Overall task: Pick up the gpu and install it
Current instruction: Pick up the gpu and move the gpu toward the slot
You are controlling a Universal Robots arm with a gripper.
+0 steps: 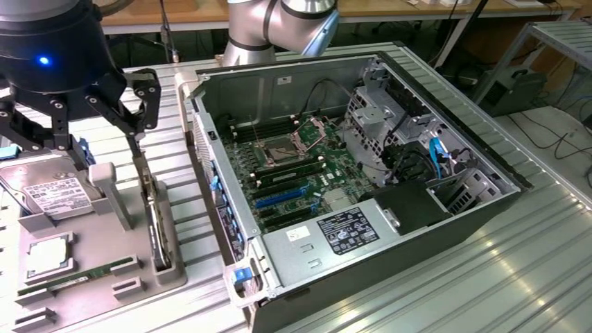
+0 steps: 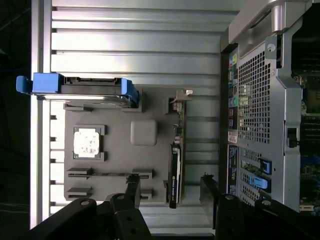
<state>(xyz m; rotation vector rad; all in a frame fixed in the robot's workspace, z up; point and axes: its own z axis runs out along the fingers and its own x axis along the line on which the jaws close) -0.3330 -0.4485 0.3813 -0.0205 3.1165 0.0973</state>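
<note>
Wrist view: gripper (image 2: 170, 182) jaws apart, gpu (image 2: 174, 165) seen between them.
gpu: standing on edge in grey holder (image 2: 115, 115), beside open computer case (image 2: 260, 90).

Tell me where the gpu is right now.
The gpu stands on edge in the gray tray on the exterior view's left, at the tray's edge nearest the computer case, under the open gripper.

The claw (image 2: 171, 194) hangs over a grey holder tray (image 2: 145, 132), fingers (image 2: 132, 187) spread wide. The gpu (image 2: 175, 167) stands on edge between them, touching neither.
</note>
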